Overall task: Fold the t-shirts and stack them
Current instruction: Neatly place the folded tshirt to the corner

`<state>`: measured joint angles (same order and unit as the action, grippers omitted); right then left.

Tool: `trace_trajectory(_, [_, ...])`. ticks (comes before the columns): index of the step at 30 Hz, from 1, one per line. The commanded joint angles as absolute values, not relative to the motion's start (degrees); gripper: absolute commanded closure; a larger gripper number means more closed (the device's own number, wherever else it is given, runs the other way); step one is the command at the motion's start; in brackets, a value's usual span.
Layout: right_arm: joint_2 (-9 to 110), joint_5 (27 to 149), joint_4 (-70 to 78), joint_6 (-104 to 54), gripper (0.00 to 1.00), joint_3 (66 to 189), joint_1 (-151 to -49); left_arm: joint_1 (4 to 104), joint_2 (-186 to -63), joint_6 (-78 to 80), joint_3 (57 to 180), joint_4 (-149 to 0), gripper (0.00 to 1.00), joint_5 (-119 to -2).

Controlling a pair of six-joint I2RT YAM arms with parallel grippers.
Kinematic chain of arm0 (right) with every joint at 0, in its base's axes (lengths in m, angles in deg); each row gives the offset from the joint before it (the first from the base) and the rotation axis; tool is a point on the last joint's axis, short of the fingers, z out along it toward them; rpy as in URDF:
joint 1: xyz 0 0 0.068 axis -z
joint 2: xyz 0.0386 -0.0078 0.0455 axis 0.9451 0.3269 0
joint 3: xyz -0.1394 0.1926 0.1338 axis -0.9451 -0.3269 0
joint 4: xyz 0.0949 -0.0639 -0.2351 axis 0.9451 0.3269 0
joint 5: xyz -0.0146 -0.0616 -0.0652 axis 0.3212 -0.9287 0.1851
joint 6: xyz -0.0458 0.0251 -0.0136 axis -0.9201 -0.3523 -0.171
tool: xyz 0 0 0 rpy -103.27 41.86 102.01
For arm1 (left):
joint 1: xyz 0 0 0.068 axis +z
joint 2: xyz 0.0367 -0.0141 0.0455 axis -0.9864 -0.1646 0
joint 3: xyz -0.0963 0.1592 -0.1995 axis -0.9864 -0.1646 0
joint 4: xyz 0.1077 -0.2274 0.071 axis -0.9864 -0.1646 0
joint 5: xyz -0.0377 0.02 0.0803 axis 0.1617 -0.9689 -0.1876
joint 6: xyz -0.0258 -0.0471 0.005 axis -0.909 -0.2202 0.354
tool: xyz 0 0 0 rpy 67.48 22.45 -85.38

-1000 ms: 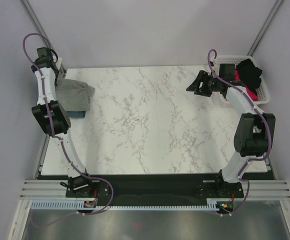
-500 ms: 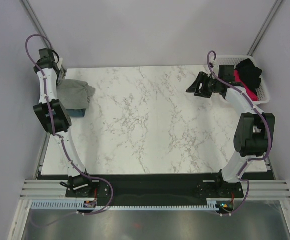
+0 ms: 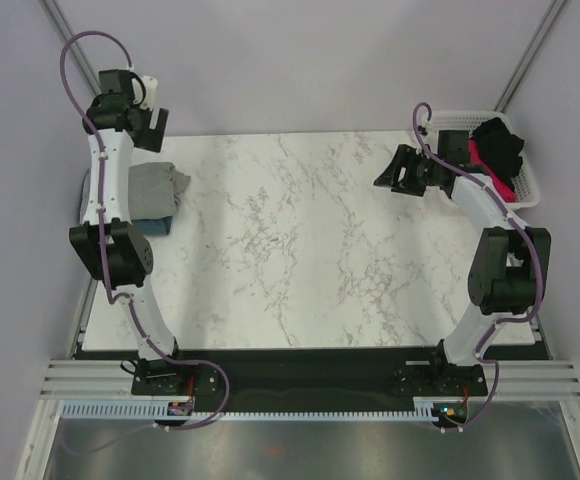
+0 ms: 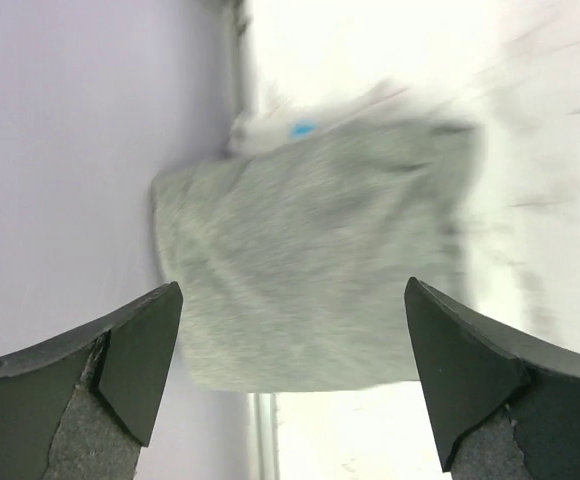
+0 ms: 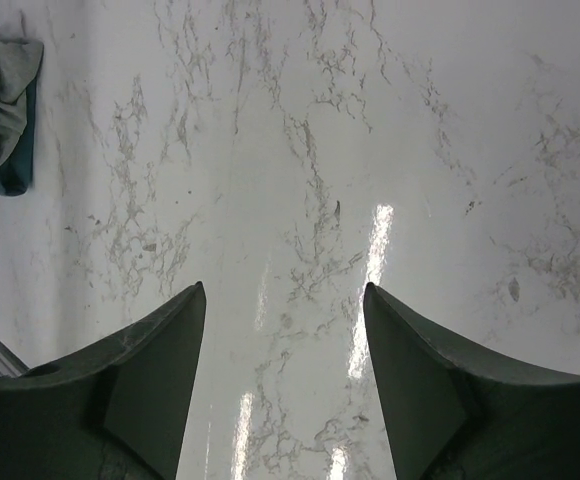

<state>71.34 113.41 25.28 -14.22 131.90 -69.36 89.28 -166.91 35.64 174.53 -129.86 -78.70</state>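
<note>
A folded heather grey t-shirt (image 3: 156, 189) lies at the table's far left edge, on top of a dusty teal-blue t-shirt (image 3: 156, 226) whose edge peeks out below it. My left gripper (image 3: 150, 128) hangs above and behind this pile, open and empty. In the left wrist view the grey t-shirt (image 4: 310, 240) lies blurred below the wide-apart left gripper (image 4: 290, 300). My right gripper (image 3: 391, 173) hovers open over the far right of the table, holding nothing. The right wrist view shows the right gripper (image 5: 282, 295) over bare marble, with the grey t-shirt (image 5: 0, 80) far off. Black (image 3: 500, 146) and magenta-pink (image 3: 502, 185) t-shirts lie in the basket.
A white basket (image 3: 529, 192) stands at the table's far right corner, beside my right arm. The marble table (image 3: 290, 250) has its left edge right by the pile, with a metal rail (image 4: 261, 435) and the lilac wall beyond it.
My left gripper has opened, let go of the grey t-shirt and risen up and back from the pile. The right arm has barely moved.
</note>
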Motion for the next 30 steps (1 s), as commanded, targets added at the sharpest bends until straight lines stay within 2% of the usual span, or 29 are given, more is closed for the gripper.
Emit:
trace_trajectory(1, [67.0,111.0,25.5,-16.6,0.27,133.1,-69.1,83.7,-157.5,28.5,172.7,-129.5,0.00,-72.7])
trace_trajectory(4, [65.2,107.8,26.0,-17.5,0.22,133.6,-68.4,81.2,-154.7,20.1,170.5,-128.8,0.00,-69.1])
trace_trajectory(7, [63.3,104.5,26.8,-18.4,0.02,134.7,-67.1,78.7,-151.7,16.0,168.9,-128.4,0.00,-63.2])
trace_trajectory(11, [62.3,95.3,28.8,-17.7,0.02,139.2,-66.6,78.7,-147.9,15.2,166.0,-127.8,0.00,-49.4])
trace_trajectory(13, [61.0,89.7,29.4,-17.8,0.02,140.1,-66.4,78.7,-144.6,17.0,160.6,-124.3,0.00,-41.3])
trace_trajectory(15, [59.9,86.5,30.3,-17.7,0.02,140.2,-66.4,78.8,-143.0,14.2,156.6,-115.8,0.00,-40.1])
trace_trajectory(20, [58.4,81.9,34.2,-17.8,0.02,141.4,-66.4,78.9,-145.2,3.4,160.6,-111.2,0.01,-40.5])
trace_trajectory(23, [59.1,81.9,34.2,-15.8,0.02,142.0,-66.5,77.4,-144.1,9.0,157.2,-110.3,0.00,-40.9])
trace_trajectory(30, [61.5,80.3,35.3,-14.7,0.02,144.3,-66.4,75.8,-145.1,10.1,156.5,-111.4,0.00,-46.3])
